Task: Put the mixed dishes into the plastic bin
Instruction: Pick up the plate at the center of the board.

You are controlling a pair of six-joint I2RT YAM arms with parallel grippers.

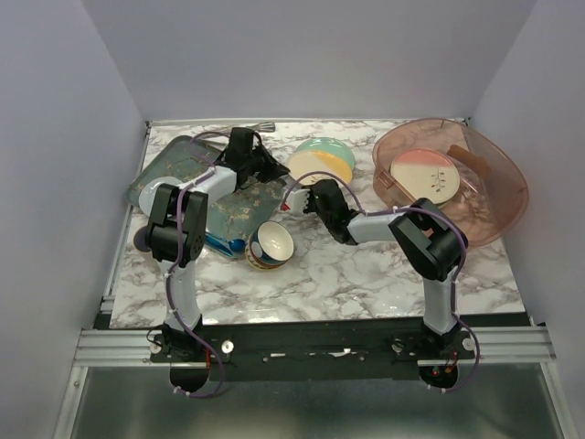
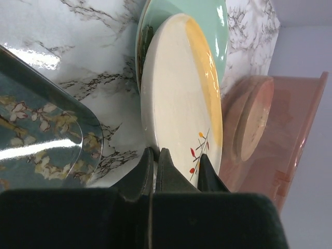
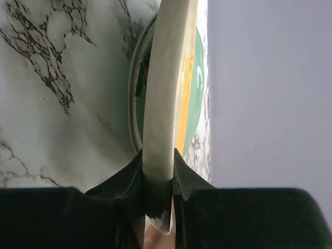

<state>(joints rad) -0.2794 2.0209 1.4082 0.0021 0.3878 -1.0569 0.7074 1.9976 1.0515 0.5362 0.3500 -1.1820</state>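
**Right claw pinches the yellow-and-cream plate at the far edge**

The right claw [image 1: 317,198] reaches left across the worktop [image 1: 366,274]. It has the rim of the yellow-and-cream plate [image 1: 320,169] between its two fingers. In the right wrist view the plate [image 3: 163,78] is seen edge-on, with one finger [image 3: 129,176] pressed to each face of its rim, so this claw [image 3: 157,155] is clamped on the plate.

The plate lies over the mint green plate [image 1: 334,146], and the pair sits near the middle of the far edge. Whether the upper plate is raised off the lower one cannot be told. The mint plate [image 3: 136,98] shows behind it on both sides.

The left claw [image 1: 274,170] hangs above the right end of the dark-green floral tray [image 1: 174,169], which fills the far left corner. Its fingers are pressed together with the rim of the yellow-and-cream plate between them. In the left wrist view its tips [image 2: 154,153] grip the near rim of the yellow-and-cream plate [image 2: 176,104], with the tray [image 2: 41,135] to one side and the mint plate [image 2: 207,21] beyond.

The plastic bin [image 1: 507,197] stands at the far right corner, just beside the two plates. The pink-and-cream plate [image 1: 425,176] lies flat inside it. The blue-yellow patterned bowl [image 1: 271,245] rests near the centre of the worktop, just beside the tray's near right corner, showing its cream inside.
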